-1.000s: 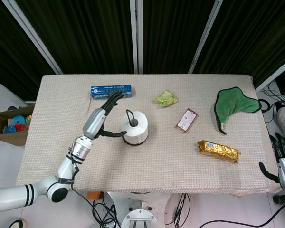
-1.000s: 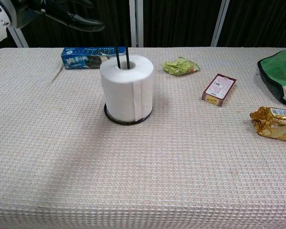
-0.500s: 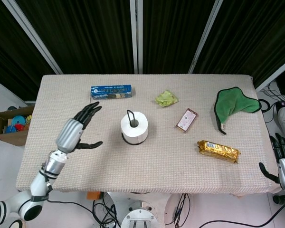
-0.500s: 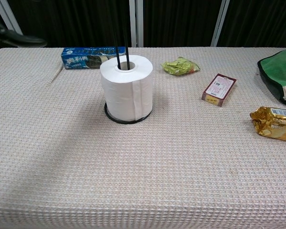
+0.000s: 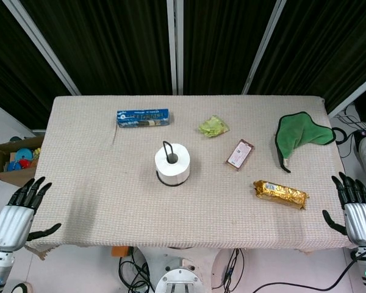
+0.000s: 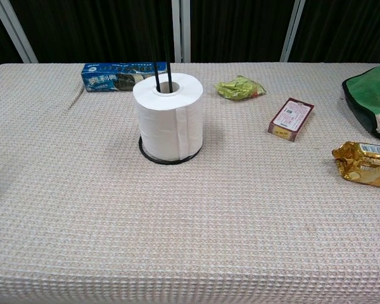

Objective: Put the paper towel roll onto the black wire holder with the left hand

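Observation:
The white paper towel roll (image 5: 172, 165) (image 6: 169, 118) stands upright on the black wire holder (image 6: 150, 152), whose upright loop (image 5: 167, 148) comes up through the roll's core. My left hand (image 5: 15, 214) hangs beyond the table's front left corner, fingers spread, holding nothing. My right hand (image 5: 356, 212) is off the front right corner, also with its fingers apart and empty. Neither hand shows in the chest view.
On the beige table (image 5: 110, 201) lie a blue biscuit box (image 5: 143, 117), a crumpled green wrapper (image 5: 213, 126), a small maroon packet (image 5: 240, 154), a gold foil pack (image 5: 280, 193) and a green cloth (image 5: 301, 135). A cardboard box of toys (image 5: 13, 160) sits on the floor at left.
My left hand has let go of the roll and drawn back from it to the left and toward me, off the table's front left corner. The roll stays on the holder.

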You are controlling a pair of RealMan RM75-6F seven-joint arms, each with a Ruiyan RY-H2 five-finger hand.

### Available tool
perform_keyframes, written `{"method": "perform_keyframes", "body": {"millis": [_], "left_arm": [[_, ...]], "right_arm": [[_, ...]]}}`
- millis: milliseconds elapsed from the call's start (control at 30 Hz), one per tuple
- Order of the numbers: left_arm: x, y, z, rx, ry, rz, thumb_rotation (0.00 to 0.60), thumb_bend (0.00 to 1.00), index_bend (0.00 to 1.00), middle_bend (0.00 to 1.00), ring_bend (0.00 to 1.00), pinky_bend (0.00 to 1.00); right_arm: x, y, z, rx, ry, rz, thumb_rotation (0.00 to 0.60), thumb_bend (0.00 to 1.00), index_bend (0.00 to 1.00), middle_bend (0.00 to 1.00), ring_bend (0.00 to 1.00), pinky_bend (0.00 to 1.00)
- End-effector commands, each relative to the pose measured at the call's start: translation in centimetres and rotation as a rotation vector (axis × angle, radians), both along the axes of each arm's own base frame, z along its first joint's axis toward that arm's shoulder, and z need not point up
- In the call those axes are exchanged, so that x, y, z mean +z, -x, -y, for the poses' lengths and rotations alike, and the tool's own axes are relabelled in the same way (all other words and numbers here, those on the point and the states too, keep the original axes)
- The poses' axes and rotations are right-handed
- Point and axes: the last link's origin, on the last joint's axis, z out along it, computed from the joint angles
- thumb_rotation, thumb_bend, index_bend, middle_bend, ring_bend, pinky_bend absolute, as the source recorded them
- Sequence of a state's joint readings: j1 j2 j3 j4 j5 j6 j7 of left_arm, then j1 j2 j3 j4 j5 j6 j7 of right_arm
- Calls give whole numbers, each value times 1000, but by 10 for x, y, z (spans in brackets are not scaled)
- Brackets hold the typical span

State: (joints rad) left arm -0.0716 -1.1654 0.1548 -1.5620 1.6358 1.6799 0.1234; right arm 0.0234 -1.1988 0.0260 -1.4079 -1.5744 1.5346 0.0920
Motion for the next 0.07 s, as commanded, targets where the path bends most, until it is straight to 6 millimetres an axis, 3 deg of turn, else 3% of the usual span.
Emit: {"method": "perform_keyframes", "body": {"millis": [33,67], "left_arm": [[0,6,5,10,-24,-34,431,96,90,51,38,189],[0,7,5,11,-29,-33,432,96,87,51,37,189]], "right_arm": [[-2,-1,-1,-2,-4,2,600,247,0,0,0,0],[-2,-1,-1,-3,-5,3,600,247,0,0,0,0]]}}
